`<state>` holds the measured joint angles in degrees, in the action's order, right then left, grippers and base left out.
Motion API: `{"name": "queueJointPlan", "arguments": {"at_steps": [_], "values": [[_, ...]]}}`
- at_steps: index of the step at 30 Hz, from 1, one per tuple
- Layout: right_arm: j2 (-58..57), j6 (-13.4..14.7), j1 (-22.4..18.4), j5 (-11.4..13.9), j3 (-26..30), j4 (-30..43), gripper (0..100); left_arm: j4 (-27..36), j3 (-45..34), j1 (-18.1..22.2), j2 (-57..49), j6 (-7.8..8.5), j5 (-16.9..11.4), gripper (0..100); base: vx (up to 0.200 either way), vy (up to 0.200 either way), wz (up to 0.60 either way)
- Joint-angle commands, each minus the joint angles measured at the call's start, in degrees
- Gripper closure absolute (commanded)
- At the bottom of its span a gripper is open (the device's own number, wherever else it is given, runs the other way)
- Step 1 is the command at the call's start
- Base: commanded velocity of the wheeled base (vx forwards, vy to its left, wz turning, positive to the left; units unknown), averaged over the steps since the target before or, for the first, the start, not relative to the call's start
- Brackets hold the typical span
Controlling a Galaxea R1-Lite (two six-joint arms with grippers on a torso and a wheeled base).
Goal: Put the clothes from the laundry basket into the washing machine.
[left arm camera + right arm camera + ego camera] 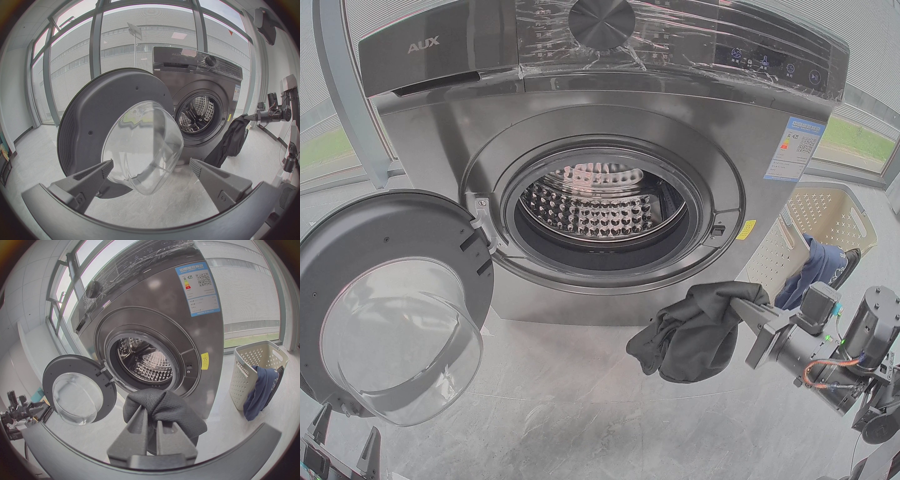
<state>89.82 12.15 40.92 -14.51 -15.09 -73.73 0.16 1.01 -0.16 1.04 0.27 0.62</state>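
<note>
My right gripper (737, 304) is shut on a dark grey garment (690, 334) that hangs in the air below and to the right of the drum opening (603, 209) of the washing machine (600, 112). In the right wrist view the garment (162, 410) bunches over the closed fingers (140, 424). The beige laundry basket (831, 219) stands right of the machine with a blue garment (815, 269) draped over its rim. My left gripper (150, 167) stands open low at the left, facing the swung-open door (125, 131).
The round door (394, 306) with its clear bowl stands open on the left of the machine, hinged beside the drum. Grey floor (581, 400) spreads in front of the machine. Windows and a grey frame post (347, 94) lie behind.
</note>
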Motion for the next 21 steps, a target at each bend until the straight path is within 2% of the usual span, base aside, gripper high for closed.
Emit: {"name": "queueJointPlan", "arguments": {"at_steps": [1,11,15,17,19,21], "values": [[0.7,0.1,-2.2,0.1,-4.4,0.1,100,0.0,-0.9,0.2,-0.9,0.17,0.0,0,0.000,0.000,0.00],[3.3,-2.0,-0.5,-0.1,-2.7,0.0,100,0.0,-0.9,0.2,-0.9,-0.09,-0.1,0,0.000,0.000,0.00],[3.4,-1.5,1.0,0.2,-3.3,-0.1,100,-0.1,-1.0,0.2,-0.9,0.00,-0.3,0,0.000,0.000,0.00],[3.8,-0.8,3.3,1.9,-4.0,-1.7,100,-0.5,-0.8,0.2,-0.9,0.70,-0.9,0,0.000,0.000,0.00],[5.0,0.2,4.5,4.6,-4.1,-4.9,100,-2.3,4.4,0.3,-0.1,0.00,-3.0,0,0.000,0.000,0.00],[6.9,0.2,4.3,5.9,-4.8,-6.0,100,-1.5,10.3,0.3,2.2,-0.18,-6.7,0,0.000,0.000,0.00]]}}
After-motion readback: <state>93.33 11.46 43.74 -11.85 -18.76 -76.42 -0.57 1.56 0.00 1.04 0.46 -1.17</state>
